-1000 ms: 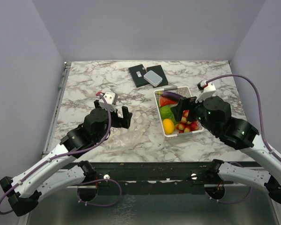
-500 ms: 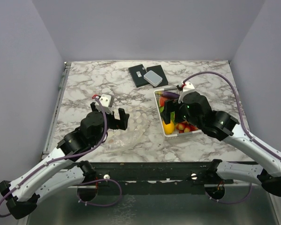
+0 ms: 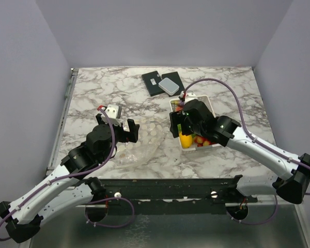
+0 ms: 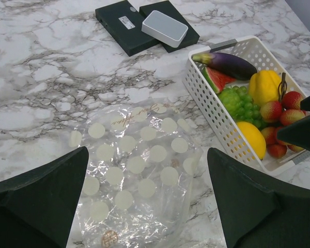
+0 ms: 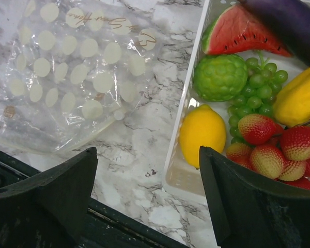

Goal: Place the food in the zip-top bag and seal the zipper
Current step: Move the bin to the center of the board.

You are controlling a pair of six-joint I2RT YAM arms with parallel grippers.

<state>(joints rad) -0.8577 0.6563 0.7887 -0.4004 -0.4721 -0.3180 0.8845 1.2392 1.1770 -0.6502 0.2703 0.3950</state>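
Note:
The clear dotted zip-top bag (image 3: 144, 142) lies flat and crumpled on the marble, also in the left wrist view (image 4: 137, 170) and the right wrist view (image 5: 67, 77); I cannot make out its zipper. The food sits in a white basket (image 3: 199, 149): lemon (image 5: 202, 129), grapes (image 5: 253, 85), strawberries (image 5: 279, 147), watermelon slice (image 5: 237, 33), eggplant (image 4: 227, 63). My left gripper (image 3: 126, 132) is open and empty above the bag's left part (image 4: 147, 155). My right gripper (image 3: 178, 124) is open and empty over the basket's near-left corner (image 5: 147, 152).
A yellow pepper (image 5: 299, 98) and a green lumpy fruit (image 5: 219, 76) also lie in the basket. Two black cases (image 3: 156, 83) with a grey box (image 3: 169, 86) lie at the back. The table's dark front edge (image 5: 93, 217) is nearer to me than the right gripper.
My right gripper has moved left across the basket to its near-left corner, toward the bag. My left gripper has shifted slightly left. Both stayed open.

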